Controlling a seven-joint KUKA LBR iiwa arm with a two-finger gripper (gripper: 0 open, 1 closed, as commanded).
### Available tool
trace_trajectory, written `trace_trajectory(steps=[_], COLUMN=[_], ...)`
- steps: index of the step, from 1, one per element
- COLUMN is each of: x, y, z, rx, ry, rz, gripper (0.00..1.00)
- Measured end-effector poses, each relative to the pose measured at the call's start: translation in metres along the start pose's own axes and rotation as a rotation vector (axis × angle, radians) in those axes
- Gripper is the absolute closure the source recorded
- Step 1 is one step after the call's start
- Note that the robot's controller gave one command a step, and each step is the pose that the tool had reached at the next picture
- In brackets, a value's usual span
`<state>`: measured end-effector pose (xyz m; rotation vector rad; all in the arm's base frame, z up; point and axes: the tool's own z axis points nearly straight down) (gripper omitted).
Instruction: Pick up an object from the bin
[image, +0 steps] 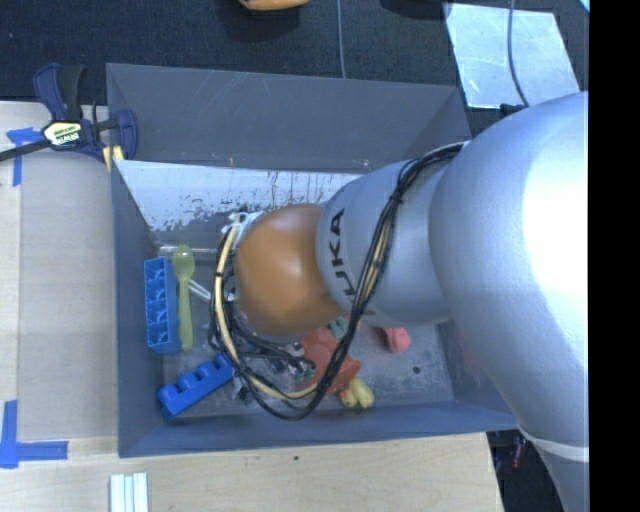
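Camera view: gripper (268, 362) low at bin (280, 120) 6 o'clock, between blue long brick (196, 386) at 7 and red-orange piece (330, 355) at 5; open or closed, cannot tell. Orange wrist cover (280, 280) above, cables (222, 300) looped round. Arm (480, 240) enters from 3, tilted down. Blue studded block (158, 304), yellow-green spoon (184, 300) at 9; pink block (396, 340) at 4.

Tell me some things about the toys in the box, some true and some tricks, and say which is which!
1. A yellow-green spoon lies beside a flat blue block. True.
2. A long blue block lies at the right end of the bin. False: it lies near the lower left corner.
3. A small pink block lies right of the arm's orange cover. True.
4. The spoon is purple. False: it is yellow-green.
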<state>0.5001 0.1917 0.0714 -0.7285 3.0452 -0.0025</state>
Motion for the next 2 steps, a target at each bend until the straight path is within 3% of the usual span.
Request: trace_trajectory(steps=[1, 2], x=[0.007, 0.001], y=[-0.004, -0.004], z=[-0.064, -0.147], rx=[-0.001, -0.001], ry=[0.006, 0.005], rz=[0.121, 0.087], gripper=[1.0, 1.0])
